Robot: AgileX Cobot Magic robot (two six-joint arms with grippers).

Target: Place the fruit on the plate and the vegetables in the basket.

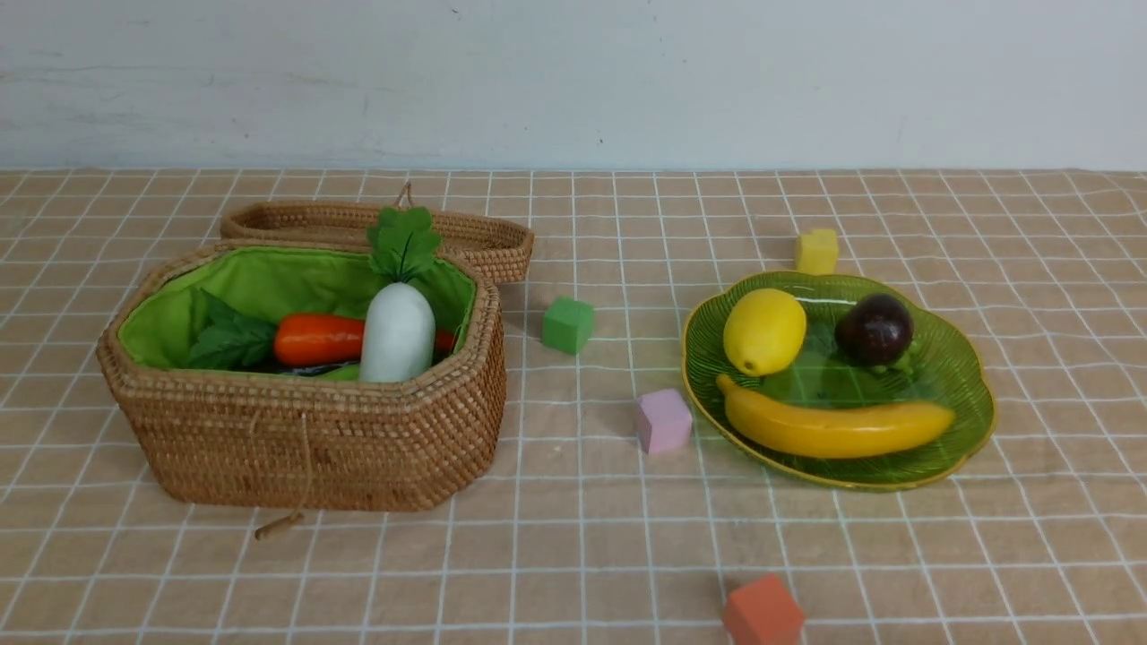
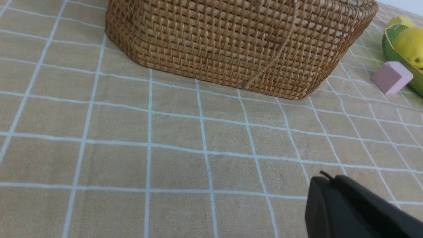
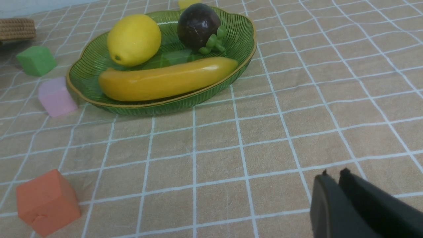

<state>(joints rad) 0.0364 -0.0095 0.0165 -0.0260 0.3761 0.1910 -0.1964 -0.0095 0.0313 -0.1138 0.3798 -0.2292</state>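
Note:
The banana [image 1: 833, 428], lemon [image 1: 764, 331] and mangosteen [image 1: 875, 330] lie in the green plate [image 1: 963, 376] at the right. The carrot [image 1: 318, 339] and the white radish [image 1: 397, 331] lie in the wicker basket [image 1: 305, 430] at the left; something dark shows under the carrot. No light-green gourd is clear to see. Neither gripper shows in the front view. My left gripper [image 2: 325, 180] is shut and empty, low over the cloth in front of the basket [image 2: 238, 43]. My right gripper [image 3: 333, 175] is shut and empty, over the cloth in front of the plate [image 3: 89, 62].
The shallow wicker lid [image 1: 484, 242] lies behind the basket. Foam cubes lie on the checked cloth: green [image 1: 567, 324], pink [image 1: 663, 420], yellow [image 1: 816, 251] behind the plate, orange [image 1: 763, 613] near the front edge.

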